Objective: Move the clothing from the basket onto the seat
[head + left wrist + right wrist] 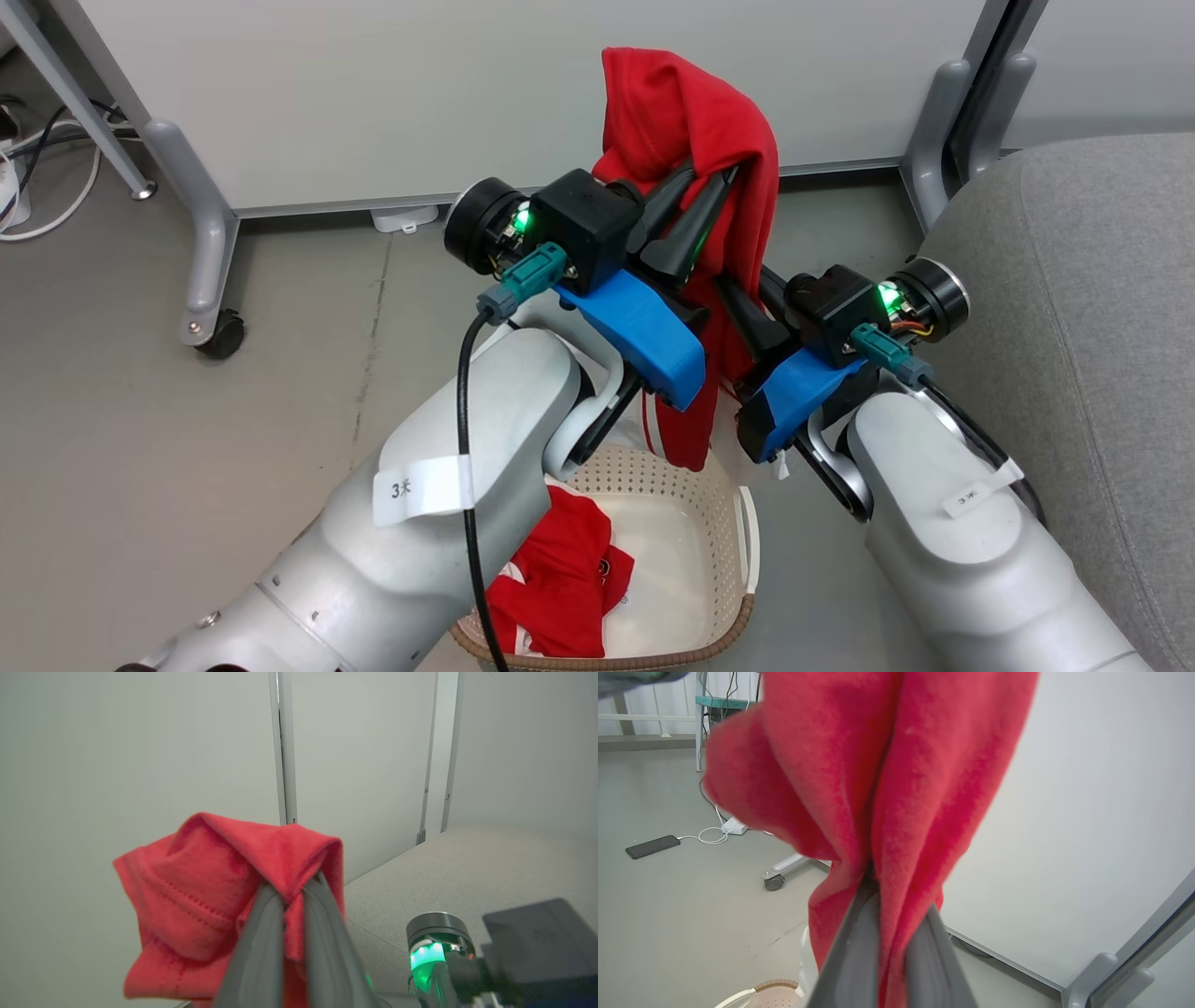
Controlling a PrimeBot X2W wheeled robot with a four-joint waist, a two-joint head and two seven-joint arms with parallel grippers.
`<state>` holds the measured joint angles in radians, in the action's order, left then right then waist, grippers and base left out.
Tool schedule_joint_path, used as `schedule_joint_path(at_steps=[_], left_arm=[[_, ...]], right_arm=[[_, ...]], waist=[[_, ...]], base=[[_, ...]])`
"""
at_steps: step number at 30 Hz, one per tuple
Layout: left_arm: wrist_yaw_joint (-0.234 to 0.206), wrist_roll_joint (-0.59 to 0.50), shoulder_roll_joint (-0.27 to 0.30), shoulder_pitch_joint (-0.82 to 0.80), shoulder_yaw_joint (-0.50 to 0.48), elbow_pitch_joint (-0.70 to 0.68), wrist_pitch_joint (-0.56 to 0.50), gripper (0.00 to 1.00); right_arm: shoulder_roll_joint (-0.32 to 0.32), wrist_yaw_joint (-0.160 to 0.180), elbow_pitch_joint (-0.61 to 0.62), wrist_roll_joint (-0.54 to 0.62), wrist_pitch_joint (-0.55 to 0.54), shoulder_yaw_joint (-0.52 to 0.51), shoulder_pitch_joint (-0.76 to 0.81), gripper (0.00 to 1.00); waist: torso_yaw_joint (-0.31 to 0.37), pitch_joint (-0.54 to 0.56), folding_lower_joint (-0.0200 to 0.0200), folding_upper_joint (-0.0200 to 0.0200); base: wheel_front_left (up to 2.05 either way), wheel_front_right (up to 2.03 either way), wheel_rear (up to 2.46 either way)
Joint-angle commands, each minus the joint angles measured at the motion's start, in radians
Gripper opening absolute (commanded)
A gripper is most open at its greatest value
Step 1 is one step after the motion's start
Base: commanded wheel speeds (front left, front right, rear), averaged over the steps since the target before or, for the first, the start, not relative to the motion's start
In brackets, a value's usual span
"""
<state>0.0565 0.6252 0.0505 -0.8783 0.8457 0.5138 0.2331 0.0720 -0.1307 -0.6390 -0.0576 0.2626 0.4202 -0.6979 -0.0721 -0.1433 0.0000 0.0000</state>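
Standing on grey floor, basket, white partition behind

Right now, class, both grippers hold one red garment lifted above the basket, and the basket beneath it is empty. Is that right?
Not quite. The basket is not empty: a second red garment lies inside it, as the head view shows. The rest stands: the left gripper and the right gripper are each shut on the lifted red garment above the basket.
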Motion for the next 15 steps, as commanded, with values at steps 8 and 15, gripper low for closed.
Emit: schedule_joint_path(at_steps=[8,15], left_arm=[[-0.026,-0.026,0.001,-0.015,0.011,0.023,0.017,1.00],[-0.031,-0.042,0.014,0.005,0.016,0.031,0.025,1.00]], right_arm=[[0.002,0.000,0.014,-0.033,0.004,-0.007,0.017,0.00],[0.002,0.000,0.045,-0.064,0.004,-0.042,0.033,0.00]], waist=[[0.002,0.004,0.0000,0.0000],[0.013,0.001,0.0000,0.0000]], base=[[0.00,0.00,0.00],[0.00,0.00,0.00]])
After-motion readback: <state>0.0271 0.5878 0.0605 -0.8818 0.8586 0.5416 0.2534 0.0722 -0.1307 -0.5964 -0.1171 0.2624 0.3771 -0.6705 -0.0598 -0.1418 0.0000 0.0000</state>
